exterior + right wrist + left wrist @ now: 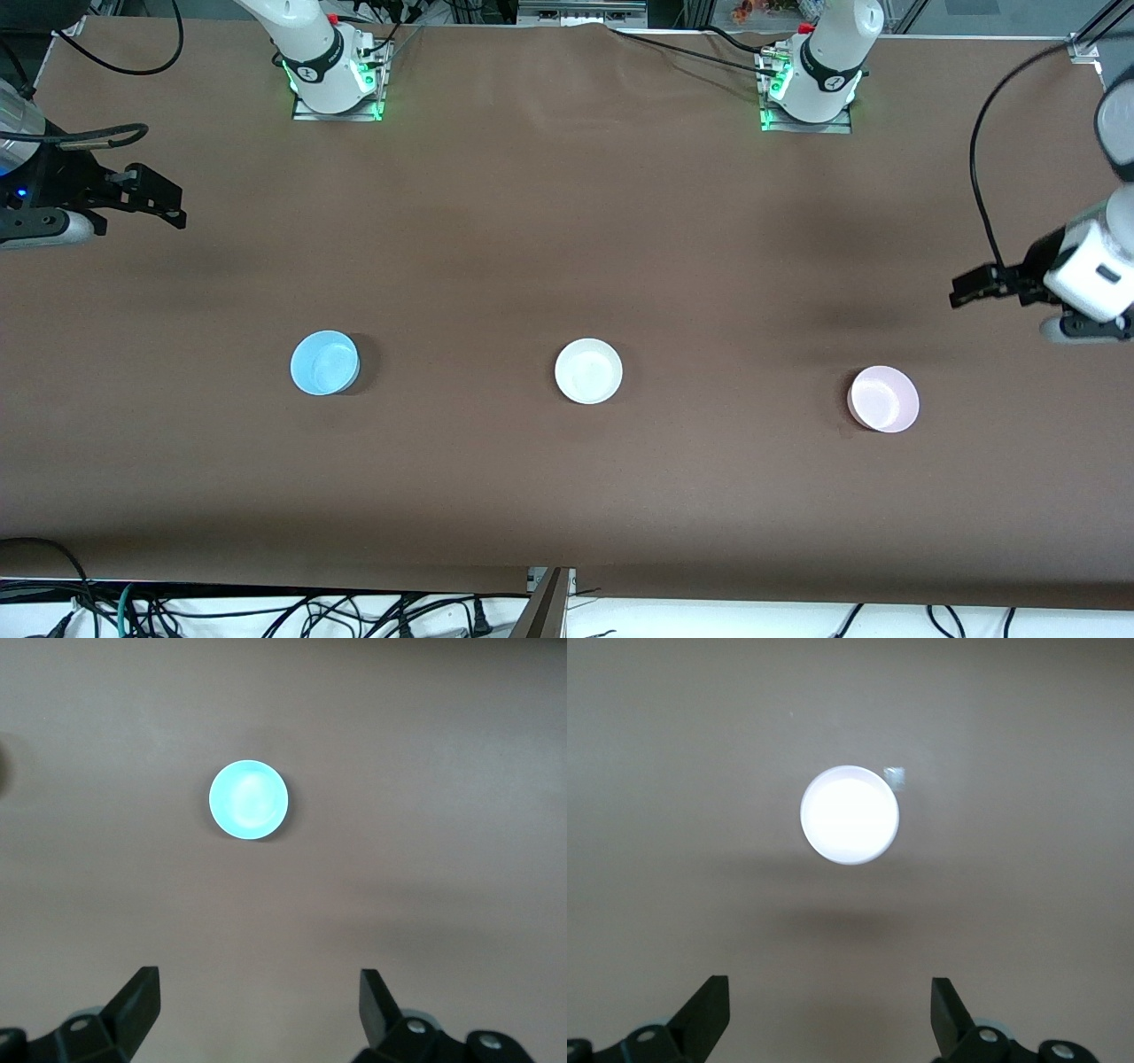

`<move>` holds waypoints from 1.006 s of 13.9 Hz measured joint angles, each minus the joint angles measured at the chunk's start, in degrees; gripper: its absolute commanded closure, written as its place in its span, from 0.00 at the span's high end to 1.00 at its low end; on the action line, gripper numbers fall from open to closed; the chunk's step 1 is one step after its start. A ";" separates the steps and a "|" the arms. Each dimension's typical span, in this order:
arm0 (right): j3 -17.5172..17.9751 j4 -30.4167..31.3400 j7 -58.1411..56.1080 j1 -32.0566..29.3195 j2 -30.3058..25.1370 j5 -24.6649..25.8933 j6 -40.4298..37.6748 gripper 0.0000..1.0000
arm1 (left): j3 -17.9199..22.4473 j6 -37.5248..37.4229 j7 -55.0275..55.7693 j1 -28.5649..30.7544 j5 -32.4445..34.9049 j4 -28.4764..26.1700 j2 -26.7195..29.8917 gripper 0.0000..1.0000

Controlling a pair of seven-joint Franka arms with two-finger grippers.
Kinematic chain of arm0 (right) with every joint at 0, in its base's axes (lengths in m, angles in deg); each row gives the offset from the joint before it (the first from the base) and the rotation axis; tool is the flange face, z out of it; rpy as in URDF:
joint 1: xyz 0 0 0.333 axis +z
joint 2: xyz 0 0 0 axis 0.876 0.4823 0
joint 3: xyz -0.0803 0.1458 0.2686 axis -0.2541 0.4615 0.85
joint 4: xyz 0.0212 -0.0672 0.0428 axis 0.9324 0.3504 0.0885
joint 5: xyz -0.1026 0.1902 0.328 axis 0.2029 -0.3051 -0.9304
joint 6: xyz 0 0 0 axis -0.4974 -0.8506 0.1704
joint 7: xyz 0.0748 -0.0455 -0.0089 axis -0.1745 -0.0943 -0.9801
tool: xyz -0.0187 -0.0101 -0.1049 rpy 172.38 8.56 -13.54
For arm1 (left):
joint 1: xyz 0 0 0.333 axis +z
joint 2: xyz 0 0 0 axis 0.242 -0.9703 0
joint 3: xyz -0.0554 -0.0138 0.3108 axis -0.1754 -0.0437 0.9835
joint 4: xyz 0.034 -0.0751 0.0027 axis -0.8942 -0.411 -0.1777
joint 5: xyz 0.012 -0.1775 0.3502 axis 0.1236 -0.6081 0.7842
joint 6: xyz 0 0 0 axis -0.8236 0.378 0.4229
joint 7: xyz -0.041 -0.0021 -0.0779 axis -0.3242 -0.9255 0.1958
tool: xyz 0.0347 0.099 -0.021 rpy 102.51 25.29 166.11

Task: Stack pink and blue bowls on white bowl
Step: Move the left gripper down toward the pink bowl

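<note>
Both arms are hanging high and empty-handed: the left gripper (961, 291), fingers spread wide, is looking at the small round pale pink bowl (882, 399) at its seven o'clock, toward the plain white bowl (588, 370) mid-table, while the right gripper (173, 206), equally splayed, is eyeing the sky-blue bowl (324, 361) at its five o'clock.

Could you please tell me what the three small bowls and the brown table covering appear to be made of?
The pale pink round bowl, plain white round bowl and light sky-blue round bowl look like smooth moulded plastic: even colour, thin rims, a soft sheen. Glazed ceramic cannot be ruled out. The brown table covering looks like matte paper or cloth, with faint creases and no glare.
</note>
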 measured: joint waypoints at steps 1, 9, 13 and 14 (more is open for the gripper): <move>0.00 -0.02 0.00 -0.01 0.00 -0.02 0.00 1.00 | 0.00 1.89 -0.67 0.82 0.00 0.03 -1.96 1.00; 0.00 -0.09 0.02 -0.07 0.00 -0.09 0.03 0.99 | -0.04 14.24 -5.11 3.59 0.00 0.13 -14.69 1.00; 0.00 -0.10 0.04 -0.09 0.00 -0.11 0.03 1.00 | -0.20 19.44 -5.14 3.58 0.00 -0.27 -18.82 1.00; 0.00 -0.10 0.05 -0.09 0.00 -0.11 0.03 1.00 | -0.20 20.90 -5.14 3.58 0.00 -0.66 -19.55 1.00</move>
